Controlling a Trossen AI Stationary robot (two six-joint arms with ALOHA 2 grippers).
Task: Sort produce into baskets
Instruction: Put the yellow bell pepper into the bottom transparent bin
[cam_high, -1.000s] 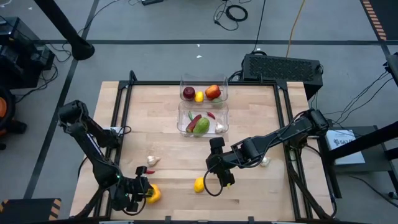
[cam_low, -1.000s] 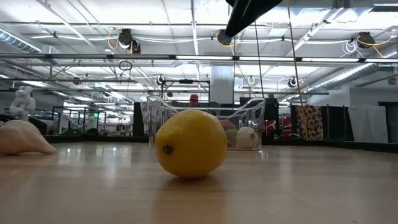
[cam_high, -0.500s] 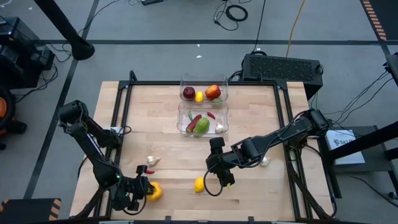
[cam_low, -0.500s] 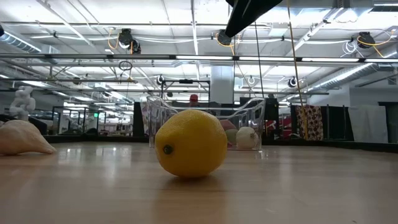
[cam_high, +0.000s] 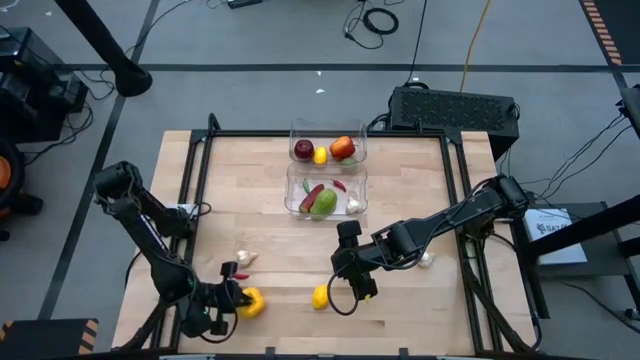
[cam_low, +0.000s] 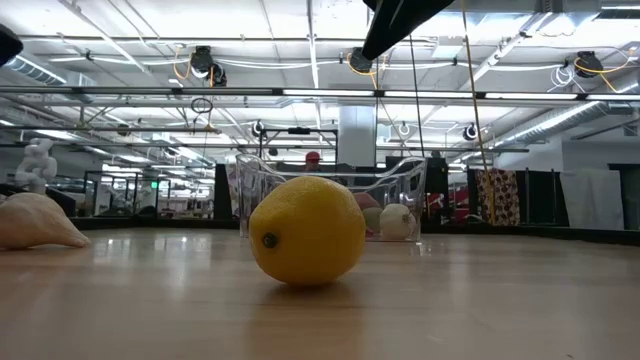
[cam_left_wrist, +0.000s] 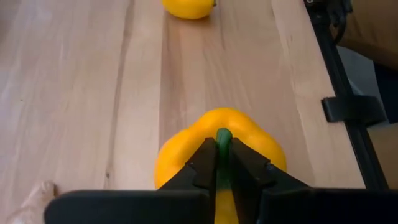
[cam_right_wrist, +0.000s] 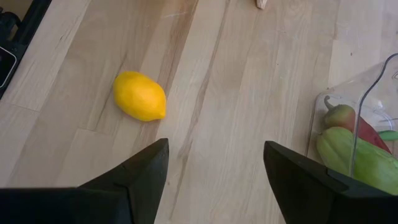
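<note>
Since the earlier frame, the left gripper (cam_left_wrist: 222, 163) has been closed on the green stem (cam_left_wrist: 222, 149) of the yellow pepper (cam_left_wrist: 219, 144) at the table's near edge. Held between the jaws, that stem is thin and stiff, while the light, glossy body would probably slip. The right gripper (cam_right_wrist: 214, 171) is held partly open, the lemon (cam_right_wrist: 140, 96) lying ahead of its jaws.

We are in a large lab or workshop hall: exposed ceiling beams (cam_low: 200, 95) and hanging lights (cam_low: 203, 62) in the upper frame, cables (cam_high: 375, 18) on grey floor (cam_high: 250, 95), and a framed wooden desk (cam_high: 270, 215) at centre.
</note>
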